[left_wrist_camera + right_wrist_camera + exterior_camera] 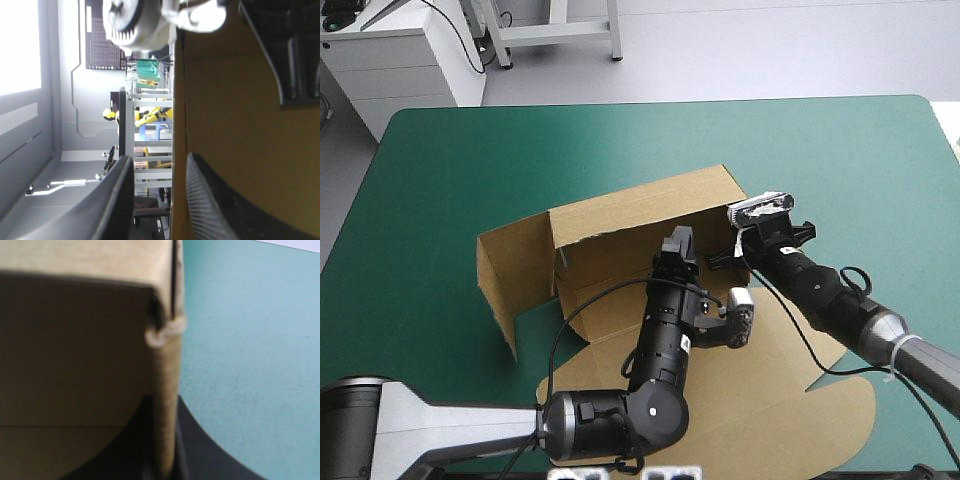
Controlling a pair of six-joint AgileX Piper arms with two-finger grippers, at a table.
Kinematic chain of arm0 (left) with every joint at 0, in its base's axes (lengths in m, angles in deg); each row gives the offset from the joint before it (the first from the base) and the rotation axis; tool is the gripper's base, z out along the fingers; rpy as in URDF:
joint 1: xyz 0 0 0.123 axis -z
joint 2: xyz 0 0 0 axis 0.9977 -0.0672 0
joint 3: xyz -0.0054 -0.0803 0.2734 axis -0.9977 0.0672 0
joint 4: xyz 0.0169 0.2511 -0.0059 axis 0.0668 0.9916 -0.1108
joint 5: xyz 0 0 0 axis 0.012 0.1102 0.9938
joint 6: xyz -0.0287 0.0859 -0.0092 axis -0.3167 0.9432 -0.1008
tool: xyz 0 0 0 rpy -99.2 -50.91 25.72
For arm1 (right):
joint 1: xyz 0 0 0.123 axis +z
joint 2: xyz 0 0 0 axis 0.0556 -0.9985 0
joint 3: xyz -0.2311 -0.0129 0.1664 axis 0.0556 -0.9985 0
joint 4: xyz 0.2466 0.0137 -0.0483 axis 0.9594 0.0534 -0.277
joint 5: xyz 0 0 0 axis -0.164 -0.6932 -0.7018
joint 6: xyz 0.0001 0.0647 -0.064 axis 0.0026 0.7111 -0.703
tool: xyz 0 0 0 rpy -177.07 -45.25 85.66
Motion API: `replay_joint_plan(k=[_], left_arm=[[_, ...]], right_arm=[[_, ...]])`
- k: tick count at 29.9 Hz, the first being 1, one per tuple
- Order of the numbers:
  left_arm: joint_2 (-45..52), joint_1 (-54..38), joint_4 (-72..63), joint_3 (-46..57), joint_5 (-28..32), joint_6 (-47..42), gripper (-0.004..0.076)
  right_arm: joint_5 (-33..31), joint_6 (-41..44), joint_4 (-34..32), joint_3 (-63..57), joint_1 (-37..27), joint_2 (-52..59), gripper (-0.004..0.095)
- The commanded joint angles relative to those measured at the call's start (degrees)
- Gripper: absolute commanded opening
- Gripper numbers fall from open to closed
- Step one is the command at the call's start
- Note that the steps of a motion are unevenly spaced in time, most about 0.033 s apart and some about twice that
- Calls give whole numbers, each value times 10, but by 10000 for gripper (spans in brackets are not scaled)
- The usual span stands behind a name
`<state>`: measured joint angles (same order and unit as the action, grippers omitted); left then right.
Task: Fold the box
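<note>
The brown box (620, 225) lies at the table's middle with its back wall and left wall (510, 270) raised and its lid (790, 400) flat toward the front edge. My left gripper (677, 243) is at the back wall. In the left wrist view it (160, 165) is open, one finger on each side of the wall's edge (178, 100). My right gripper (725, 258) is at the box's right corner. The right wrist view shows it (164, 407) shut on the thin side wall (167, 370).
The teal-green cover (820, 170) stretches from the box to the far and right edges. The lid's rounded flap (850, 410) reaches close to the table's front edge. A white cabinet (400, 60) stands beyond the far left corner.
</note>
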<state>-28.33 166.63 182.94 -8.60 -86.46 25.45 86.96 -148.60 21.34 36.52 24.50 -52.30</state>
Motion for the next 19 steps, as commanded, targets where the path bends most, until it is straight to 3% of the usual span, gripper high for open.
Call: replay_joint_plan(k=[1,4,6,10,13,19], left_arm=[[27,28,17,-16,-46,-9,253],[27,37,-31,-16,-47,-9,165],[27,37,-75,-16,-43,25,-7],[39,30,-158,-30,-37,99,10],[62,-1,-254,-49,4,149,10],[130,-110,-414,-75,133,202,9]], right_arm=[[15,-7,16,8,-2,-2,-20],[12,-13,20,8,-2,-4,-20],[3,-13,39,8,-2,-5,-20],[-31,-15,62,8,-2,-5,-20],[-47,-15,64,8,-8,-5,-20],[-214,-12,67,8,-105,-6,-20]])
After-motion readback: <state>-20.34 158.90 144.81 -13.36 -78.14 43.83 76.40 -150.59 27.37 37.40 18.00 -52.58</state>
